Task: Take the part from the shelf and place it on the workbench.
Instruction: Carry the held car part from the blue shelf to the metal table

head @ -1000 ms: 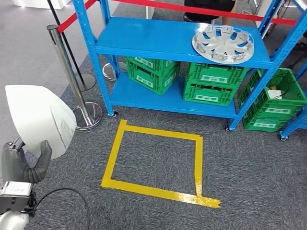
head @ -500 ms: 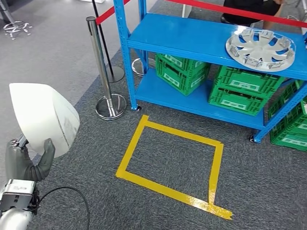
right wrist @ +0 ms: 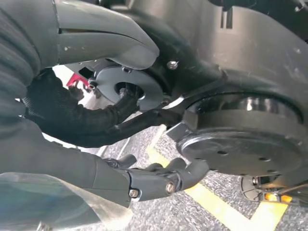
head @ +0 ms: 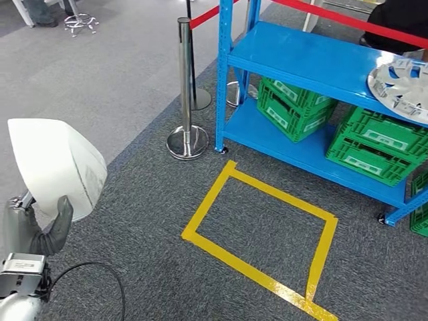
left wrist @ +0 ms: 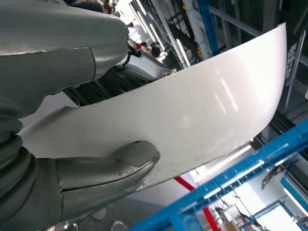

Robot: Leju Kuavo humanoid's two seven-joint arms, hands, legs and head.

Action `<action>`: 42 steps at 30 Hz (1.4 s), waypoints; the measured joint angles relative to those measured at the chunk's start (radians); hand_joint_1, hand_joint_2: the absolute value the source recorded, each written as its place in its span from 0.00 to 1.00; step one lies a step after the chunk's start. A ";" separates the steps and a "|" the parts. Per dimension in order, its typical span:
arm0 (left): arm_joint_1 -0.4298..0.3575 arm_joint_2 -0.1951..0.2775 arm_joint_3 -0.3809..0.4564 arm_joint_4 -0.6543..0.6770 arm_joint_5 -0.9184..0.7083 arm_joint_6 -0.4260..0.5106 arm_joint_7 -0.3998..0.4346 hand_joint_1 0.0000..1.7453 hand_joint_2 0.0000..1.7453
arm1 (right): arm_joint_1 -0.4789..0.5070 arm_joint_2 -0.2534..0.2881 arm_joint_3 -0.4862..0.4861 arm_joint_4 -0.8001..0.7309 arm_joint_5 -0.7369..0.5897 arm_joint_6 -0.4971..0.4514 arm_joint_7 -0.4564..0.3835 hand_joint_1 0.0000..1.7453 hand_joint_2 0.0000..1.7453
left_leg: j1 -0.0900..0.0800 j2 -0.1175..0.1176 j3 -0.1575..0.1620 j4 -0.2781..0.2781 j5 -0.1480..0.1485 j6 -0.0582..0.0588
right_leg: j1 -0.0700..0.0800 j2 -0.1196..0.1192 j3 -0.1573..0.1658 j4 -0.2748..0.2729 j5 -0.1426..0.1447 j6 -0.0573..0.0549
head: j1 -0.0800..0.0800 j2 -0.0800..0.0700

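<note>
Over the last second the whole head view has slid: the blue shelf (head: 313,60) and the yellow tape square (head: 262,231) on the carpet have drifted to the right, and a chrome stanchion (head: 186,87) now stands near centre. I read that as the camera turning left with the body, not the things moving. The white part (head: 53,167) sits at the same place in view, so the carry looks steady.

For the task: the part is off the shelf and in transit; no table in sight yet, so I judge the turn toward it is under way (placing step not begun).

Left hand (head: 35,227) is low at near left, raised in front of the body, thumb pressed on the near face of the part and fingers behind it; the left wrist view confirms the thumb (left wrist: 109,168) clamped across the curved white panel. Right hand (right wrist: 160,178) hangs by the body, fingers loosely curled, holding nothing I can see.

A silver wheel cover (head: 401,80) lies on the shelf's top level, far right.
</note>
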 joint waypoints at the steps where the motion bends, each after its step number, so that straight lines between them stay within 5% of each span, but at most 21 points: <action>1: 0.000 -0.001 0.000 0.000 0.000 0.000 0.000 1.00 1.00 | 0.000 0.000 0.000 0.000 0.000 0.000 0.000 0.00 1.00 | 0.002 -0.009 -0.001 -0.004 0.004 0.006 | -0.002 0.029 -0.021 0.045 -0.029 0.003 | 0.003 0.000; 3: -0.001 -0.002 0.000 -0.001 0.000 0.000 0.000 1.00 1.00 | 0.000 0.000 0.000 -0.001 0.000 0.000 0.000 0.00 1.00 | 0.000 -0.029 -0.008 -0.003 0.008 0.013 | -0.003 0.076 -0.087 0.185 -0.097 0.004 | 0.006 0.000; 5: 0.001 -0.002 0.000 -0.001 0.000 0.000 0.000 1.00 1.00 | 0.001 0.000 0.000 0.000 0.000 0.000 0.001 0.00 1.00 | -0.003 -0.053 -0.013 -0.002 0.011 0.015 | -0.002 0.085 -0.131 0.271 -0.116 0.002 | 0.006 0.000; 7: 0.001 -0.002 0.000 -0.001 0.000 0.000 0.000 1.00 1.00 | 0.002 0.000 0.000 0.000 0.000 0.000 0.001 0.00 1.00 | -0.004 -0.081 -0.012 -0.001 0.013 0.014 | -0.002 0.093 -0.100 0.198 -0.054 -0.002 | 0.006 0.000; 9: 0.001 -0.002 0.000 -0.001 0.000 0.000 0.000 1.00 1.00 | 0.002 0.000 0.000 0.000 0.000 0.000 0.000 0.00 1.00 | -0.005 -0.105 -0.014 0.002 0.014 0.009 | -0.006 0.140 -0.036 0.053 0.014 -0.009 | 0.006 0.000; 11: 0.000 -0.002 0.000 -0.001 0.000 0.000 0.000 1.00 1.00 | 0.003 0.000 0.000 -0.001 0.000 0.000 0.000 0.00 1.00 | -0.004 -0.128 -0.024 0.007 0.018 -0.001 | -0.009 0.181 -0.003 -0.018 0.030 -0.012 | 0.005 0.000; 12: 0.000 -0.002 0.000 -0.001 0.000 0.000 0.000 1.00 1.00 | 0.004 0.000 0.000 -0.001 0.000 0.000 0.000 0.00 1.00 | -0.003 -0.141 -0.030 0.009 0.021 -0.008 | -0.008 0.182 0.001 -0.023 0.028 -0.013 | 0.005 0.000; 14: 0.002 -0.002 0.000 -0.001 0.000 0.000 0.000 1.00 1.00 | 0.004 0.000 0.000 -0.002 0.000 0.000 0.000 0.00 1.00 | 0.000 -0.154 -0.039 0.014 0.023 -0.021 | -0.009 0.154 0.006 -0.028 0.031 -0.020 | 0.005 0.000; 16: 0.001 -0.002 0.000 -0.001 0.000 0.000 0.000 1.00 1.00 | 0.005 0.000 0.000 -0.002 0.000 0.000 0.000 0.00 1.00 | -0.002 -0.112 -0.066 0.070 -0.012 -0.030 | -0.013 0.123 0.010 -0.035 0.035 -0.029 | -0.001 0.000; 18: 0.000 -0.002 0.000 -0.001 0.000 0.000 0.000 1.00 1.00 | 0.006 0.000 -0.001 -0.002 0.000 0.000 0.000 0.00 1.00 | -0.001 -0.055 -0.127 0.205 -0.081 -0.039 | -0.011 0.091 0.012 -0.035 0.033 -0.034 | -0.008 0.000; 20: 0.001 -0.002 -0.001 -0.001 0.000 0.000 0.000 1.00 1.00 | 0.007 0.000 -0.002 -0.002 0.000 0.000 0.000 0.00 1.00 | 0.004 -0.039 -0.171 0.307 -0.115 -0.046 | -0.010 0.059 0.013 -0.034 0.030 -0.035 | -0.008 0.000; 22: 0.002 -0.002 -0.001 -0.001 0.000 0.000 0.000 1.00 1.00 | 0.006 0.000 -0.002 -0.002 0.000 0.000 0.000 0.00 1.00 | 0.006 -0.030 -0.137 0.252 -0.073 -0.047 | -0.010 0.031 0.018 -0.034 0.026 -0.031 | -0.008 0.000; 24: 0.001 -0.002 -0.001 -0.001 0.000 0.000 0.000 1.00 1.00 | 0.005 0.000 -0.001 -0.002 0.000 0.000 0.000 0.00 1.00 | 0.003 0.009 -0.056 0.106 -0.013 -0.042 | -0.007 0.009 0.024 -0.034 0.019 -0.024 | -0.008 0.000; 26: 0.000 -0.002 -0.001 -0.001 0.000 0.000 0.000 1.00 1.00 | 0.005 0.000 -0.001 -0.002 0.000 0.000 0.000 0.00 1.00 | -0.004 0.039 -0.014 0.025 0.002 -0.030 | -0.001 -0.010 0.025 -0.033 0.011 -0.014 | -0.007 0.000; 28: 0.001 -0.001 -0.001 -0.001 0.000 0.000 0.000 1.00 1.00 | 0.005 0.000 -0.001 -0.002 0.000 0.000 0.000 0.00 1.00 | -0.009 0.026 -0.016 0.019 -0.003 -0.016 | 0.001 -0.030 0.034 -0.034 0.006 -0.003 | -0.008 0.000; 29: 0.002 -0.001 -0.001 -0.001 0.000 0.000 0.000 1.00 1.00 | 0.003 0.000 -0.001 -0.002 0.000 0.000 0.000 0.00 1.00 | -0.008 0.016 -0.017 0.016 -0.001 -0.009 | 0.000 -0.026 0.035 -0.032 0.000 0.002 | -0.008 0.000; 31: 0.001 -0.001 0.000 -0.002 0.000 0.000 0.000 1.00 1.00 | 0.002 0.000 -0.001 -0.002 0.000 0.000 0.000 0.00 1.00 | -0.004 -0.004 -0.018 0.011 0.005 0.005 | -0.003 0.018 0.015 0.015 -0.034 0.010 | -0.004 0.000; 34: 0.001 -0.002 0.000 -0.003 0.000 0.000 0.000 1.00 1.00 | 0.002 0.000 0.000 -0.002 0.000 0.000 0.000 0.00 1.00 | -0.005 -0.034 -0.019 0.010 0.006 0.015 | -0.004 0.082 -0.091 0.219 -0.121 0.011 | 0.001 0.000; 36: 0.001 -0.002 -0.001 -0.003 0.000 0.000 0.000 1.00 1.00 | 0.003 0.000 0.000 -0.002 0.000 0.000 0.001 0.00 1.00 | -0.007 -0.059 -0.017 0.010 0.005 0.017 | -0.003 0.086 -0.134 0.275 -0.113 0.008 | 0.001 0.000; 39: 0.001 -0.002 -0.001 -0.003 0.000 0.000 0.000 1.00 1.00 | 0.003 0.000 0.000 -0.002 0.000 0.000 0.000 0.00 1.00 | -0.009 -0.099 -0.014 0.013 0.003 0.014 | -0.004 0.120 -0.075 0.104 0.003 -0.002 | 0.001 0.000; 42: 0.001 -0.002 -0.001 -0.003 0.000 0.000 0.000 1.00 1.00 | 0.004 0.000 0.000 -0.002 0.000 0.000 0.000 0.00 1.00 | -0.008 -0.133 -0.023 0.020 0.003 0.001 | -0.005 0.159 -0.025 -0.005 0.033 -0.009 | 0.000 0.000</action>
